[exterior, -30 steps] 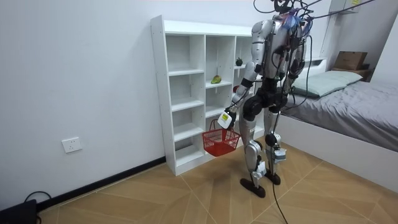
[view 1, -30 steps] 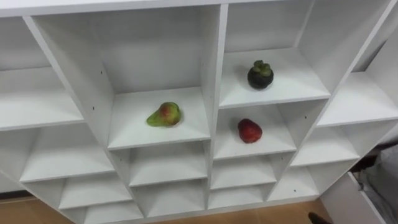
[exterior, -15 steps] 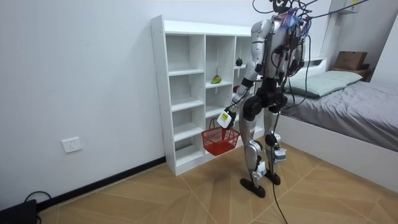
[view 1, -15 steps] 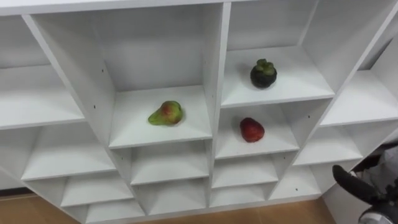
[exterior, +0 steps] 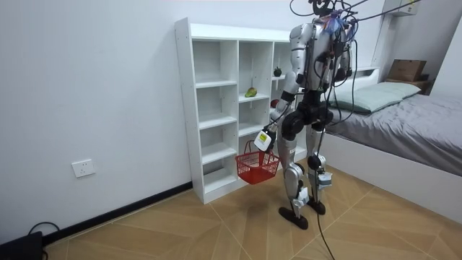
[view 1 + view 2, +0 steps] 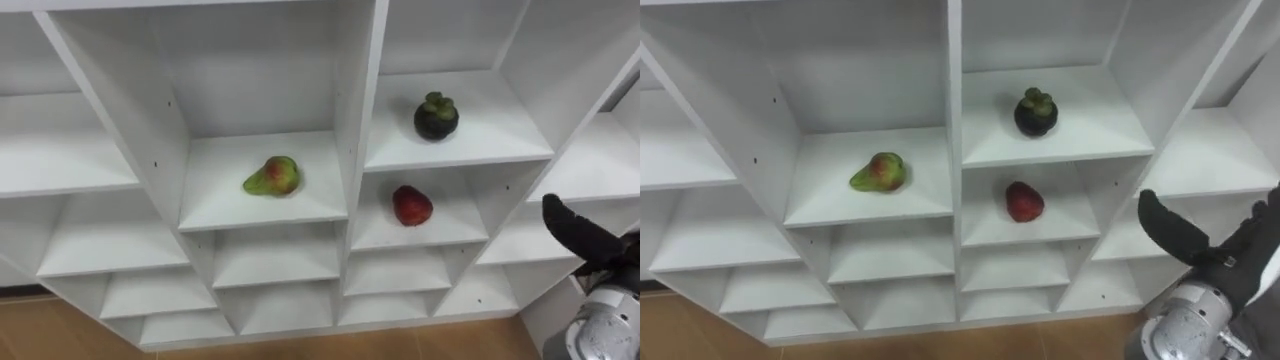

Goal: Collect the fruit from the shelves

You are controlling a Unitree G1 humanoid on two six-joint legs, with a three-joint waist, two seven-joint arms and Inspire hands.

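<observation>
The pear [image 6: 272, 177] lies on its side just left of the frame's centre in the eye views, on the shelf of a wide compartment of the white closet [image 6: 362, 100]. The mangosteen [image 6: 436, 116] stands upright right of centre and higher up, in the next column over, one shelf above the pear's. The red fruit [image 6: 411, 205] sits in the compartment straight below the mangosteen, near the middle of its shelf. All three fruits lie apart from each other and from both hands.

The right hand [image 6: 585, 235] comes in at the lower right edge of the frame, dark, in front of the closet's rightmost column and well apart from the red fruit. Its fingers seem stretched out and empty, though the frame edge cuts off much of it.

In the room view the robot stands upright facing the closet, with a bed [image 5: 404, 115] at the right of the frame. Its left hand [image 5: 264, 139], lowered at hip height, is curled round the handle of a red basket [image 5: 258, 166], which hangs clear of the floor before the lower shelves.
</observation>
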